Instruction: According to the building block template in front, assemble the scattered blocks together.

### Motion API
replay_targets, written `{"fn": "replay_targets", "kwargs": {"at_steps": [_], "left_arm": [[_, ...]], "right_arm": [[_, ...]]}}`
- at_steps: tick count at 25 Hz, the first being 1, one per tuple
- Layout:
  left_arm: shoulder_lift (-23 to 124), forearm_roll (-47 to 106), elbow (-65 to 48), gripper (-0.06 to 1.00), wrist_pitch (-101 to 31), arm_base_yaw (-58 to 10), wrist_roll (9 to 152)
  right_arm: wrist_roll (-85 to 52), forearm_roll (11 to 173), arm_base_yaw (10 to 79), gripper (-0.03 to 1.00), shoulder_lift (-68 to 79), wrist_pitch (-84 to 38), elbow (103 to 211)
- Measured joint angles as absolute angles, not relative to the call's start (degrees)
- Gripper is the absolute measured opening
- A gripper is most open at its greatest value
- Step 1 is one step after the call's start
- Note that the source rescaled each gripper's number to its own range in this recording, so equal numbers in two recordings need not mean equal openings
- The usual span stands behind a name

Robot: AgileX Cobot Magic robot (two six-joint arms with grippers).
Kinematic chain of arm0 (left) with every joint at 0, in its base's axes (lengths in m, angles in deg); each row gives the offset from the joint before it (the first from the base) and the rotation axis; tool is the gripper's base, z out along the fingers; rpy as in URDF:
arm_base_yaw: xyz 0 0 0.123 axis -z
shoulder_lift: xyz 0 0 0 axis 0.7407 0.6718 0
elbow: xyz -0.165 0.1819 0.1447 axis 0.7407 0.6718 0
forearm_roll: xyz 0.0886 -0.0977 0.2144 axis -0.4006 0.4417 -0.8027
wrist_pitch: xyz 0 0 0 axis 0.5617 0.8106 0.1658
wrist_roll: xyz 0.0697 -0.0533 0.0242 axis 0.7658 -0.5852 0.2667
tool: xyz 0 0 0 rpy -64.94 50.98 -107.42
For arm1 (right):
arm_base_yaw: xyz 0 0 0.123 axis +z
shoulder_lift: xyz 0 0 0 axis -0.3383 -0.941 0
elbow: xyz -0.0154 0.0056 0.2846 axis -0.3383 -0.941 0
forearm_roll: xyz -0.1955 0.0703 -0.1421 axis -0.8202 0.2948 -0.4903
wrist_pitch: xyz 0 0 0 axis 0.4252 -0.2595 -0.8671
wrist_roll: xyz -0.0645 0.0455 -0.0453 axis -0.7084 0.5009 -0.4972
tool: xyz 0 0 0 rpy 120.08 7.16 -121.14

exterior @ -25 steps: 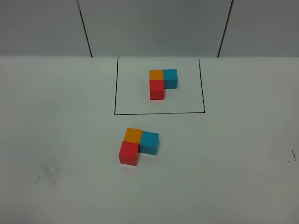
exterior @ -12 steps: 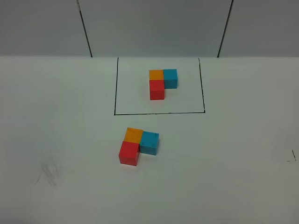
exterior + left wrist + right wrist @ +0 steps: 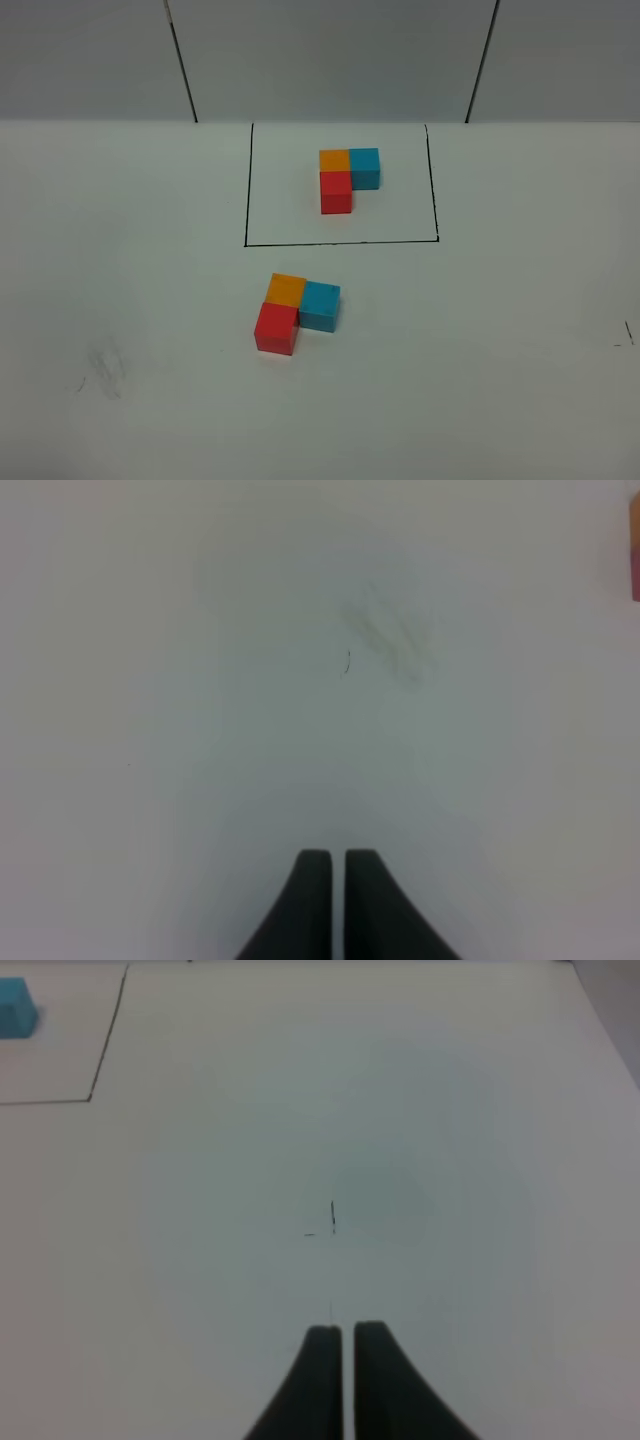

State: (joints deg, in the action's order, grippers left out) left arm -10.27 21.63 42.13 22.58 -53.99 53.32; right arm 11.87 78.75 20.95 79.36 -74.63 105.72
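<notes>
On the white table, the three scattered blocks touch in an L shape, near the 6 o'clock side of the framed building block template. The left hand and the right hand are both closed and hold nothing.

My high camera looks down and forward over the white table, taking in the black-lined rectangle at mid distance. My right wrist camera hangs low beside that rectangle, sharing its corner. My left wrist camera, blurrier, seems to share a smudge and the edge of the orange and red blocks.
</notes>
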Motion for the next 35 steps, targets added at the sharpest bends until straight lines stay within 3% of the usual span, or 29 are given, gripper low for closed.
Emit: {"fn": "replay_targets", "kwargs": {"at_steps": [35], "left_arm": [[-10.27, 21.63, 42.13, 0.01, 22.58, -53.99, 53.32]], "right_arm": [[11.87, 78.75, 20.95, 0.0, 79.36, -74.63, 105.72]]}}
